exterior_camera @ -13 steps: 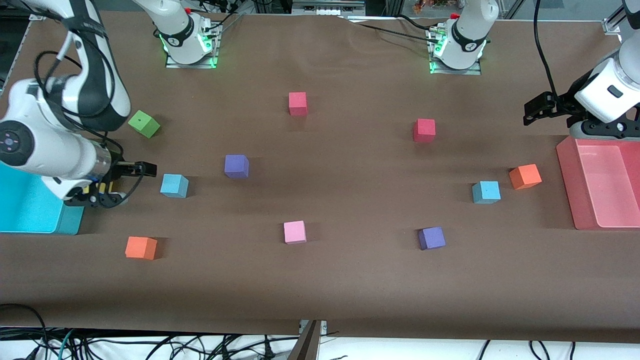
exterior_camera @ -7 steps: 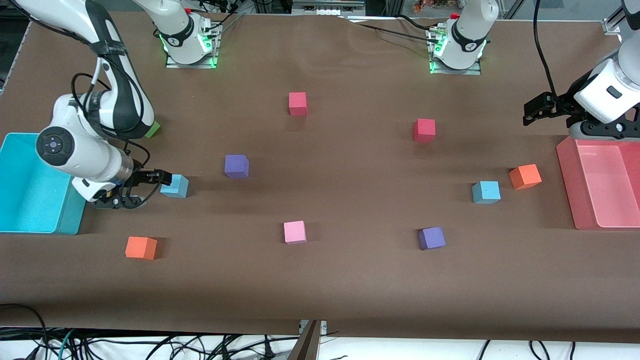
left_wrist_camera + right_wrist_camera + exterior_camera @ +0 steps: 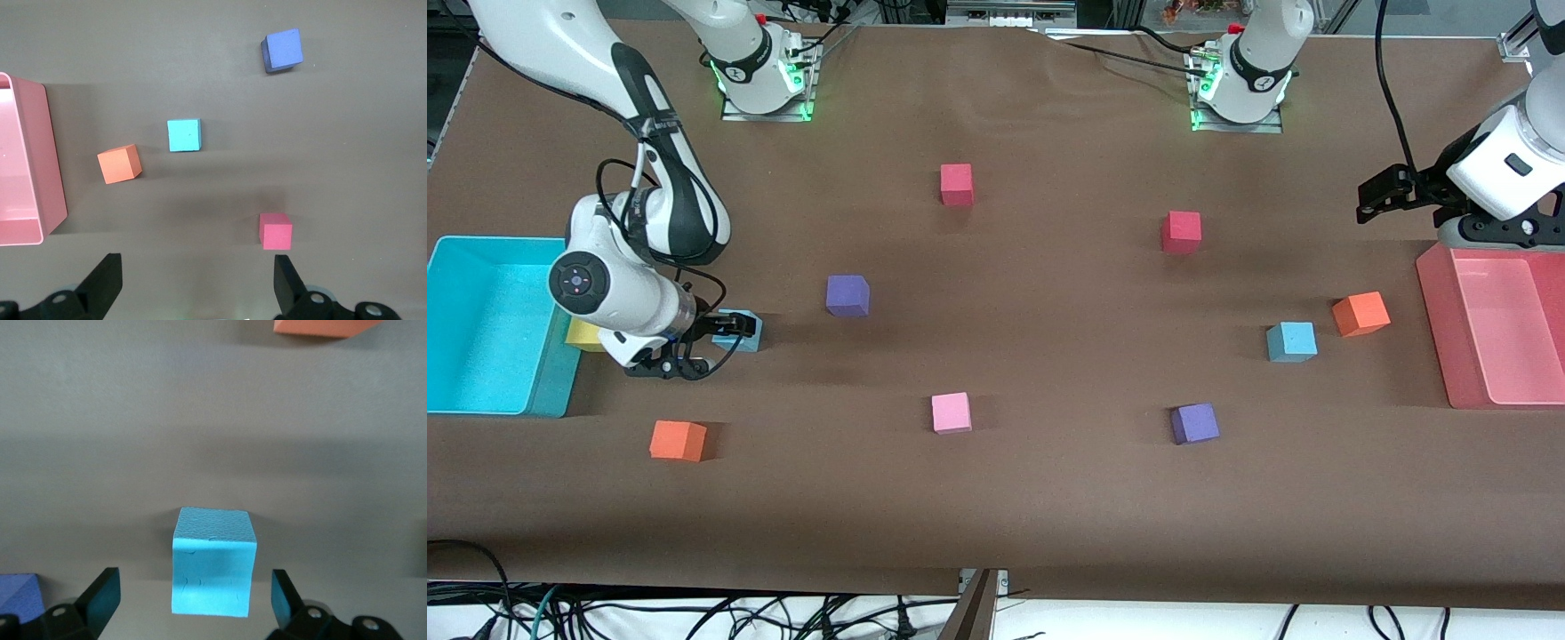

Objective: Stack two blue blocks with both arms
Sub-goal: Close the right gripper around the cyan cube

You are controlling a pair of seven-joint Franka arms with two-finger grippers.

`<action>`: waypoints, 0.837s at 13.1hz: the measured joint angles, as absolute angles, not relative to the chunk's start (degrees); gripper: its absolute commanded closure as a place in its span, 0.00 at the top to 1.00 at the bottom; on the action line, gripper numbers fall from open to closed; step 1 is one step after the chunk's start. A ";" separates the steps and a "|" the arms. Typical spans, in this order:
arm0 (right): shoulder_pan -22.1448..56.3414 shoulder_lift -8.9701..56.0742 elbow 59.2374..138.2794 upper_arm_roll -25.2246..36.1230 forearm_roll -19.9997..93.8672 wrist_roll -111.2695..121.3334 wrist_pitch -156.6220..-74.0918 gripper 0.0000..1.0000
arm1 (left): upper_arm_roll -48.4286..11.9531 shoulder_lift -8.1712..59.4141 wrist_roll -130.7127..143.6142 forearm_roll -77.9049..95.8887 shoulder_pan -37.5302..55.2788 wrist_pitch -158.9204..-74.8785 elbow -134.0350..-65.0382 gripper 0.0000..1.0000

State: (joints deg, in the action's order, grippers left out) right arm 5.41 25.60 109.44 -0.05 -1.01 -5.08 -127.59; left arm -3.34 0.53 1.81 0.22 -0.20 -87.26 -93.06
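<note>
- Foam is what the blue blocks appear to be made of, so they are judged light, slightly yielding and not fragile; a hold across two opposite flat side faces is suggested.
- Two blue blocks are counted: one [image 3: 740, 330] sits on the table near the cyan bin [image 3: 480, 329], the other [image 3: 1291, 341] toward the left arm's end, just beside an orange cube [image 3: 1360, 314].
- The right gripper [image 3: 716, 331] is held low, its fingers spread apart either side of the first block, nothing clamped.
- The left gripper [image 3: 1383, 194] is kept waiting above the table beside the pink bin [image 3: 1436, 329], fingers apart and empty.
- Also counted: two purple cubes, two red, two orange, one pink, one yellow.
</note>
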 measured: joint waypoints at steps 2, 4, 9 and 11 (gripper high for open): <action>5.42 26.74 109.44 -0.02 -1.04 -5.10 -127.95 1.00 | -3.34 0.55 1.81 0.22 -0.20 -87.26 -93.06 1.00; 5.41 27.82 109.43 0.01 -1.06 -5.10 -128.95 1.00 | -3.34 0.55 1.81 0.22 -0.20 -87.33 -93.06 1.00; 5.34 29.69 109.42 0.25 -1.07 -5.11 -129.44 0.83 | -3.34 0.55 1.81 0.22 -0.20 -87.37 -93.06 1.00; 5.34 29.93 109.42 0.26 -1.08 -5.13 -129.44 0.31 | -3.35 0.55 1.81 0.22 -0.20 -87.37 -93.06 1.00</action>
